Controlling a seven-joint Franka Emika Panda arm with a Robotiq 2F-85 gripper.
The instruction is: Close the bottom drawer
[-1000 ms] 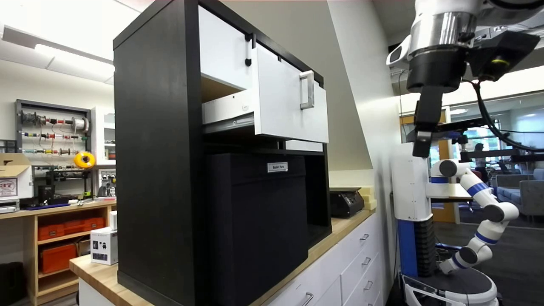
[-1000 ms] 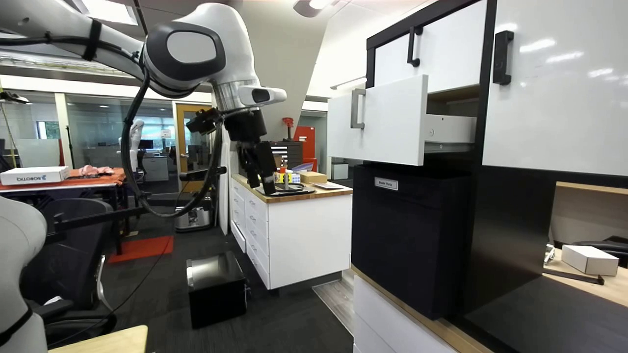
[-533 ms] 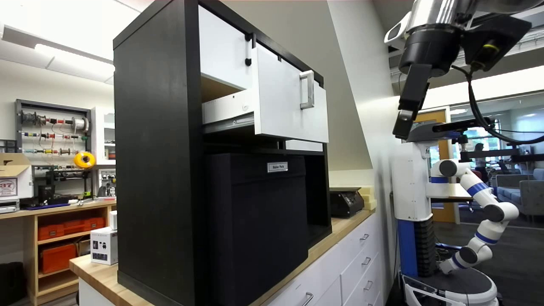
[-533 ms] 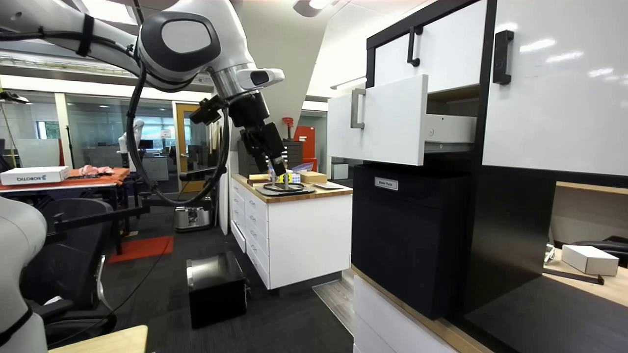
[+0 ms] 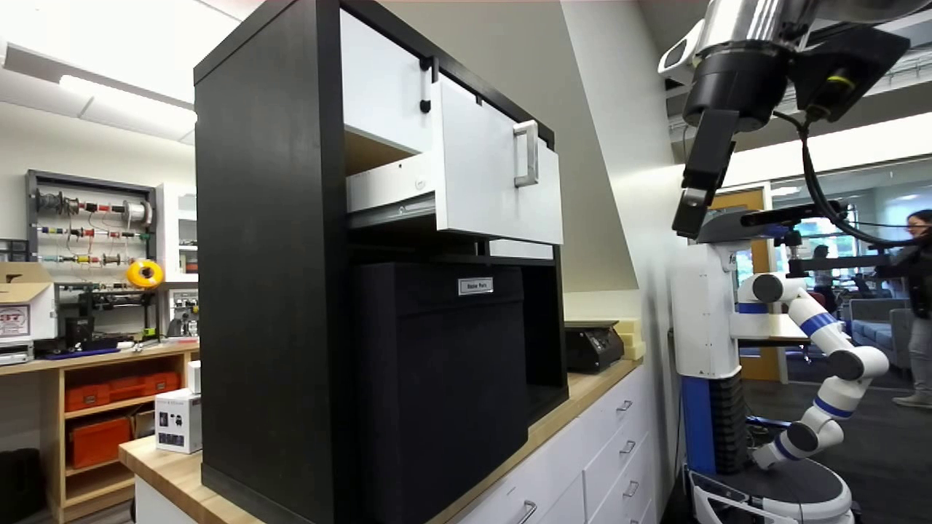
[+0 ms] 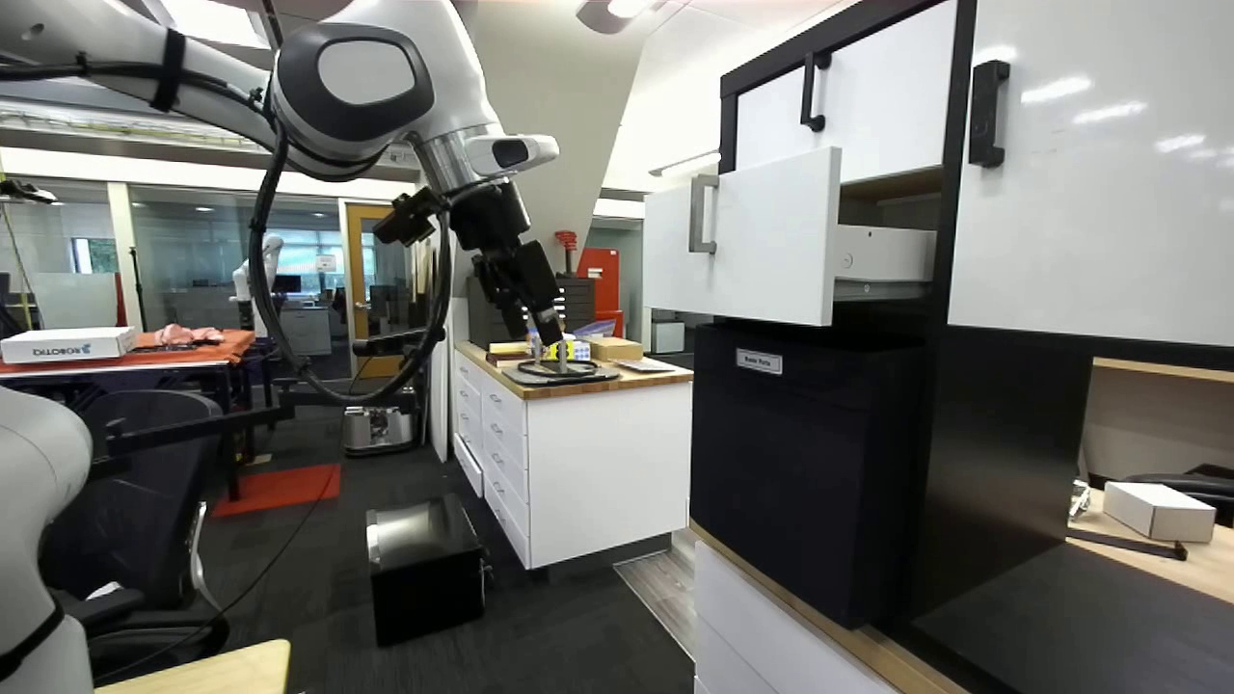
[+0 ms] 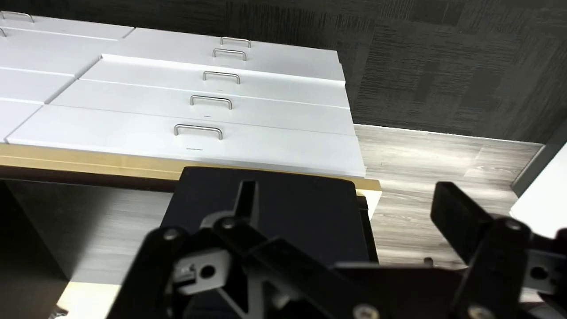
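The bottom drawer is the lower white drawer of the tall black cabinet [image 5: 262, 255]. It stands pulled out, its flat white front [image 5: 477, 171] and open side showing in both exterior views [image 6: 771, 241]. A grey bar handle [image 5: 526, 154] is on its front. The upper white drawer [image 6: 892, 92] sits flush above it. My gripper [image 5: 692, 215] hangs tilted in the air in front of the cabinet, apart from the drawer. In an exterior view, its fingertips [image 6: 549, 329] are lower than the drawer's front. In the wrist view, the gripper [image 7: 345, 190] is open with nothing between its fingers.
A black bin [image 5: 459, 378] with a small label stands under the open drawer on the wooden counter [image 7: 88, 161]. White counter drawers [image 7: 283, 137] are below it. A large white door [image 6: 1099, 173] is beside the drawer. A person [image 5: 919, 291] stands far back.
My gripper has risen and tilted, its fingertips swinging toward the cabinet; over the last half second it has held still. A person has come into view in the background. The drawer has not moved.
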